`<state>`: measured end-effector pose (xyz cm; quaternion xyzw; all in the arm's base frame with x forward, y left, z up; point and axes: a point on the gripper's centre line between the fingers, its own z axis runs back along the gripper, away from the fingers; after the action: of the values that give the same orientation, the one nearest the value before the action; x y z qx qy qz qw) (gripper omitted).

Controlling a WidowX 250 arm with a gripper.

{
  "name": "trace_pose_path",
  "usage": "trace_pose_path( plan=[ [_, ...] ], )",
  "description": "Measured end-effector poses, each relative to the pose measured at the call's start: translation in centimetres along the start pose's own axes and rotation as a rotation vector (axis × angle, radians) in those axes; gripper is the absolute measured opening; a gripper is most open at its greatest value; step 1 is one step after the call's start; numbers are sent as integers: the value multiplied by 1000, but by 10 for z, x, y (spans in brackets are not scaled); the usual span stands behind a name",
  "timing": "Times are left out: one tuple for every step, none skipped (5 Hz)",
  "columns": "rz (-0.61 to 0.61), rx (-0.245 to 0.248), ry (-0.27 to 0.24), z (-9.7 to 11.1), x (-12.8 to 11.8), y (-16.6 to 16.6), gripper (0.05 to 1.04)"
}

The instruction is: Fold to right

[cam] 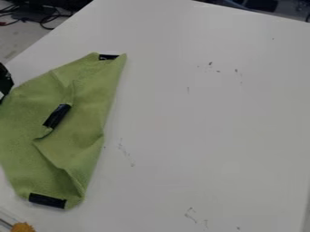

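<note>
Well, green cloth (88,95) partly folded on white table (200,118); tool (5,81) at view's left edge, can't tell whether clenched.

A smooth, matte white tabletop (181,118) runs to a straight far edge, marked with small dark scuffs (210,64) at its upper right and lower parts. Beyond its upper-left edge, thin black cables (47,18) tangle on a pale grey surface (15,37). Soft, even light falls across the white top.
</note>
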<state>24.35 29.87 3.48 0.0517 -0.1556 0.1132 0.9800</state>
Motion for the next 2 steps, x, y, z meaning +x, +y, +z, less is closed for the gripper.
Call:
trace_pose_path(
  plan=[
    [8,-21,24,-10,-6,-3,1000],
    [-14,-30,53,-9,-4,-7,999]
  ],
)
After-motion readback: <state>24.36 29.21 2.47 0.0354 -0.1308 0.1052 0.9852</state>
